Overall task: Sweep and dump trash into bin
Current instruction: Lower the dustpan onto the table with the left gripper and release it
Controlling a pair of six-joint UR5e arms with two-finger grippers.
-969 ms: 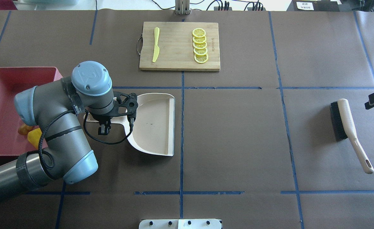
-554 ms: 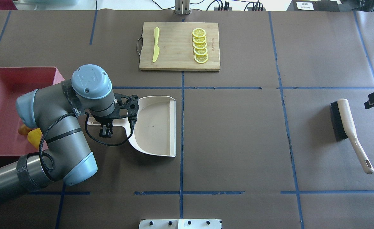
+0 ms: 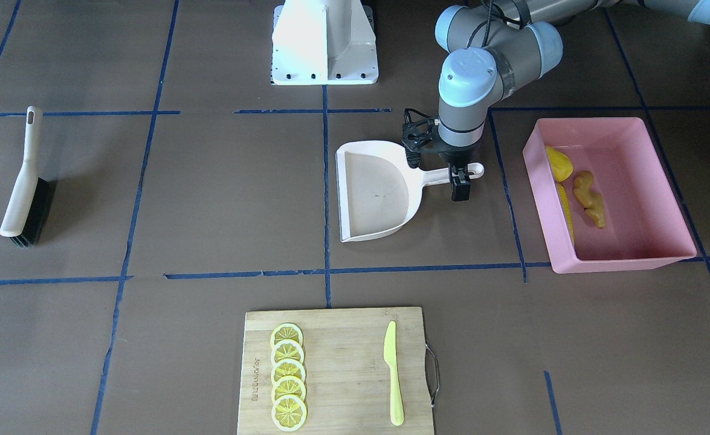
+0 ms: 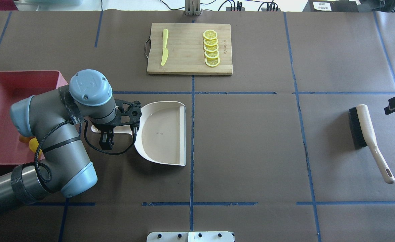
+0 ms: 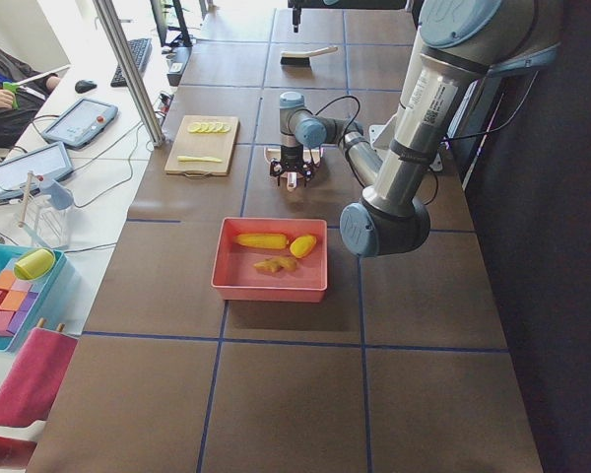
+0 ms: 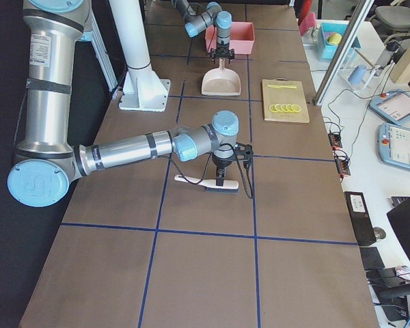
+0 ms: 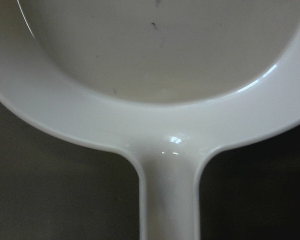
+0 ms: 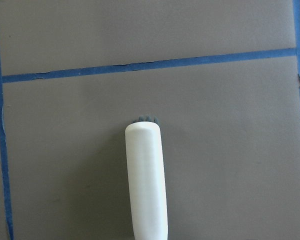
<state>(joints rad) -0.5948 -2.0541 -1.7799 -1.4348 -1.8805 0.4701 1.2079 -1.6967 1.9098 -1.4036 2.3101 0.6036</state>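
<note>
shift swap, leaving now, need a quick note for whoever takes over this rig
Left gripper: at the dustpan handle; open or shut unclear.
Right gripper: hangs over the brush, which lies on the table; state unclear.
Trash: corn cob, potato lump and ginger root all lie in the pink bin.
Done: dustpan is empty and flat on the table; sweeping and dumping look complete.
To do: probably just confirm both tools are released and pull the arms back.
</note>
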